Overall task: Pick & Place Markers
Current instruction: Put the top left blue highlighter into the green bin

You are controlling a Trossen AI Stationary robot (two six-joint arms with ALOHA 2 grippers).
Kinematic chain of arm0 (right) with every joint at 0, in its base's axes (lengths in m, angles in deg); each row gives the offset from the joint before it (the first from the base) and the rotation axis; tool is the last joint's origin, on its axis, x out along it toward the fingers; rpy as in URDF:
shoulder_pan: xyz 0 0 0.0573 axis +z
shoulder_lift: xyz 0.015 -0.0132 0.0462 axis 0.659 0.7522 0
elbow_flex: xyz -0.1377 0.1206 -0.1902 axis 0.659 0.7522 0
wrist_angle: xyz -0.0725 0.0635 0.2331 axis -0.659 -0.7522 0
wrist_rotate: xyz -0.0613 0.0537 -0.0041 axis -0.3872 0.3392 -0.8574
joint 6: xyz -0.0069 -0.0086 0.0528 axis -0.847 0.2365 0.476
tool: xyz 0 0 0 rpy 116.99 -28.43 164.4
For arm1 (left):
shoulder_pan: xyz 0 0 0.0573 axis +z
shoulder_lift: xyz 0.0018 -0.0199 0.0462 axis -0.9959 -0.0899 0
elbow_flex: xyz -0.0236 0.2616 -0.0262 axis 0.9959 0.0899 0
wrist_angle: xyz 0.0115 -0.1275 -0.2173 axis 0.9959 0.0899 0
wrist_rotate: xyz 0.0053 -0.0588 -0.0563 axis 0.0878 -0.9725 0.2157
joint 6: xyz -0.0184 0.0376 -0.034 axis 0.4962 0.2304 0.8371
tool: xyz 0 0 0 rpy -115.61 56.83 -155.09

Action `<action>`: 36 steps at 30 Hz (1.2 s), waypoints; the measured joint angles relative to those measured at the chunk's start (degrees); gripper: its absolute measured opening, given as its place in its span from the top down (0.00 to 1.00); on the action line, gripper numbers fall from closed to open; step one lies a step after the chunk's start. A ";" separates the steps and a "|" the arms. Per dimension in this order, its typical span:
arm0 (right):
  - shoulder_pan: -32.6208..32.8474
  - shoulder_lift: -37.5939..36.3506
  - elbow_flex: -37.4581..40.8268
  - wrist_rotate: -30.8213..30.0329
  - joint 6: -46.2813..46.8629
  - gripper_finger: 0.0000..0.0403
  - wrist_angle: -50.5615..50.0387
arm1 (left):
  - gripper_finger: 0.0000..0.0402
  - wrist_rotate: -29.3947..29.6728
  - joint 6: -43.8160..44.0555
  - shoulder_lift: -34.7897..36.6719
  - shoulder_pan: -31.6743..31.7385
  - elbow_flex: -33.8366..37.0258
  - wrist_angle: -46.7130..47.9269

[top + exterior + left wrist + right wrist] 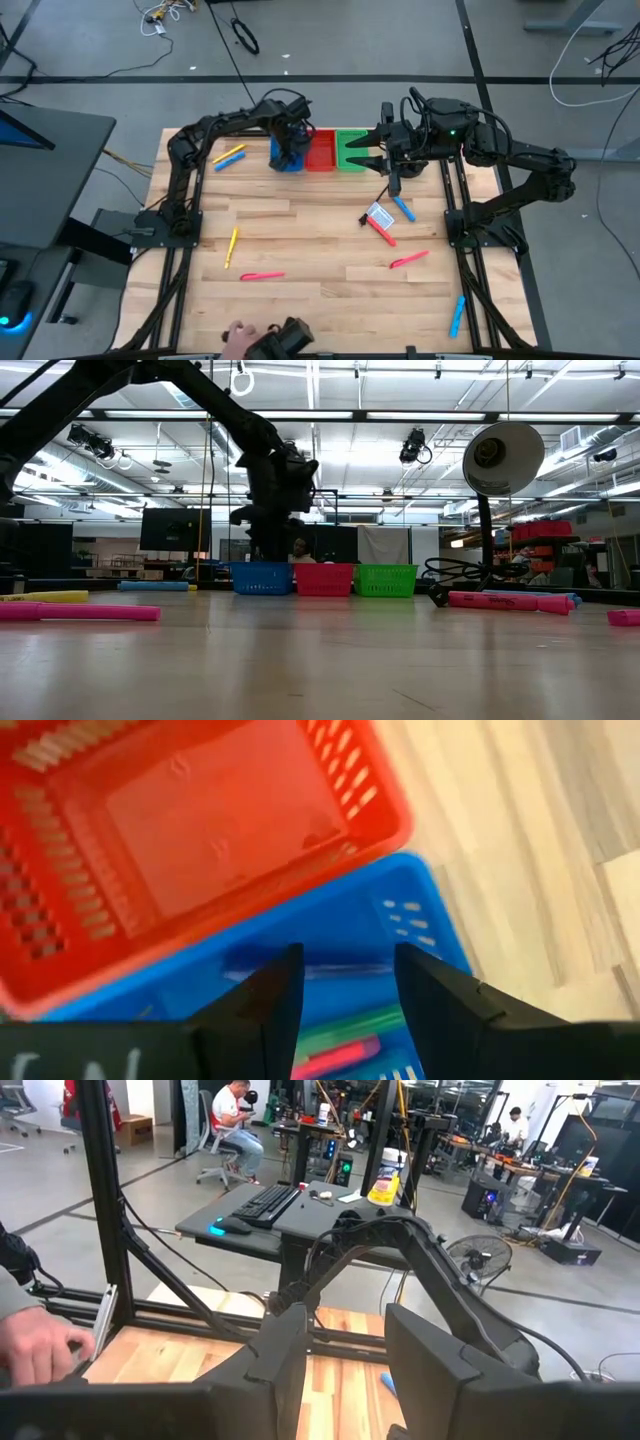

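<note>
The left gripper's (345, 1005) two dark fingers (265, 1010) stood parted with nothing between them, released, hanging straight over the blue slotted plastic bin (400, 920), which suggests a marker had just been let go into it. Green and pink marker sticks (340, 1045) lay on the floor of that bin between the fingers in the left wrist view. The red slotted plastic bin (210, 820) sat touching it on the right and looked bare inside; the green slotted plastic bin (351, 149) closed the row at the far edge of the pale wooden plank table (320, 240), likely grouped so each colour has its own drop point. The right gripper (362, 150) hung above the green bin, its fingers (425, 1360) apart and gripping nothing, the camera tilted out toward the room, where a person's hand (35, 1342) showed at the table's edge. Markers left on the table, spread well apart: a yellow and a blue one (229, 157) at far left, a yellow one (232, 246) and a pink one (262, 276) toward the near left, a blue one (403, 208) and a red one (382, 231) beside a small white-and-blue card (378, 214), a pink one (409, 259) right of centre, a blue one (457, 315) at near right. Judged the task partway, most sticks not yet sorted.
</note>
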 joint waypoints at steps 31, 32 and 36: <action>-0.83 -0.02 0.00 -4.46 5.21 0.65 1.01 | 0.59 -24.38 41.08 21.78 6.30 0.01 -6.89; -1.09 -0.02 0.00 -4.46 6.29 0.65 1.03 | 0.59 -26.14 42.36 22.69 6.29 0.01 -7.46; -1.77 -0.02 0.00 -4.48 9.00 0.65 0.76 | 0.59 -30.83 47.70 26.38 5.84 0.01 -10.00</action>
